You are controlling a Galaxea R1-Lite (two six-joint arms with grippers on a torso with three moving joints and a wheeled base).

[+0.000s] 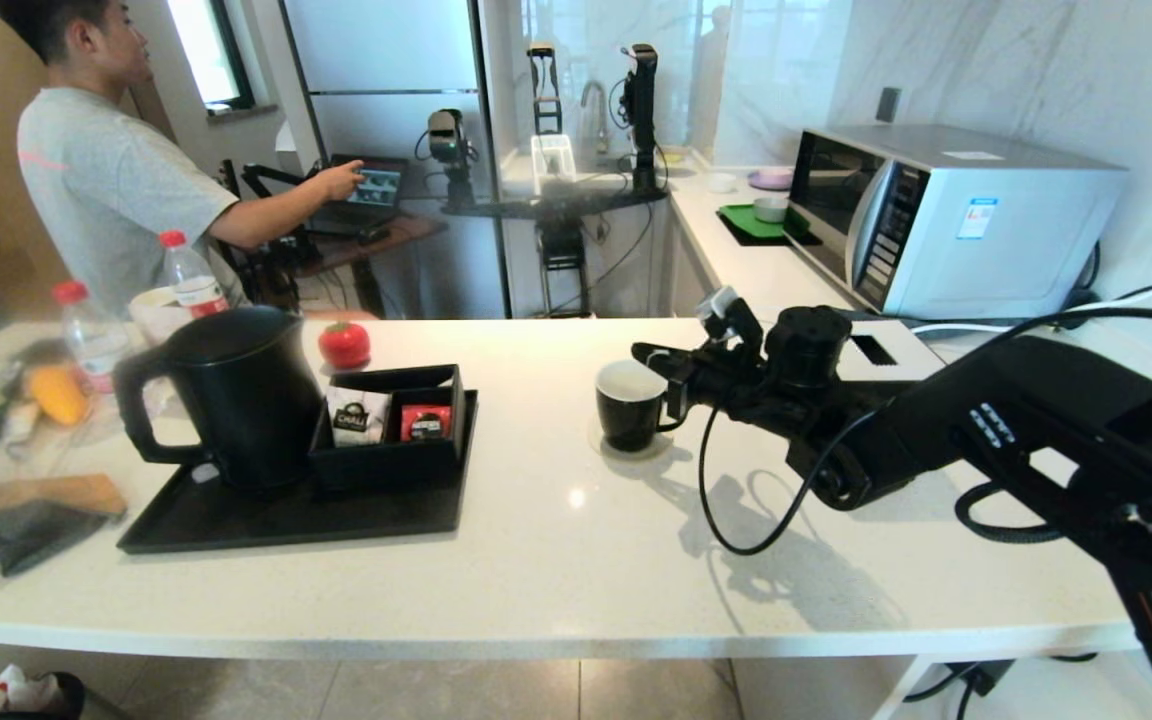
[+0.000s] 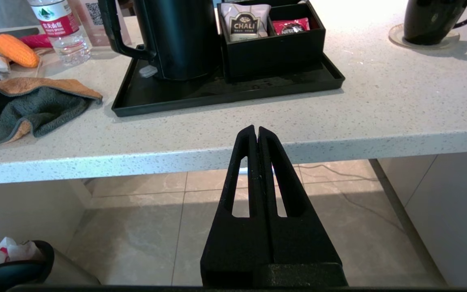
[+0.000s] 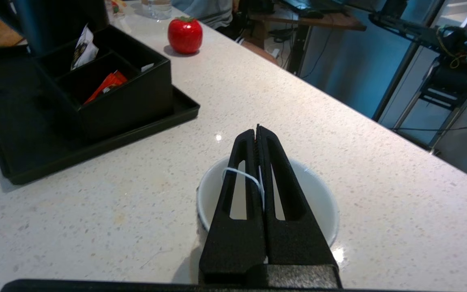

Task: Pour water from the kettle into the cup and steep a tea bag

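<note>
White stone counter (image 1: 556,560) runs across my head view, and my right gripper (image 3: 256,132) hangs directly above the cup (image 1: 630,404), which stands on a pale coaster (image 2: 395,33) near the middle of the counter. From the right wrist camera I see the fingers (image 3: 239,178) pressed together, clenched on a thin white string (image 3: 241,174) that loops across them over the cup's white inside; I take it for the tea bag's string, though the bag itself is hidden from me under the fingers.

My left gripper (image 2: 256,134) sits parked just above the counter's front edge, its jaws closed on nothing, pointing about level over the counter.

Off to the left, the kettle (image 1: 236,395) stands with its lid on at the back of a black tray (image 1: 286,520), handle turned to the left, well apart from the cup. Just beside it on the same tray is a black divided box (image 1: 391,440) holding a white CHALI packet (image 2: 243,23) in one compartment and a red packet (image 2: 290,26) in the other. A red tomato-shaped object (image 1: 344,344) lies behind the box. A grey and orange cloth (image 2: 31,107) lies left of the tray.
</note>
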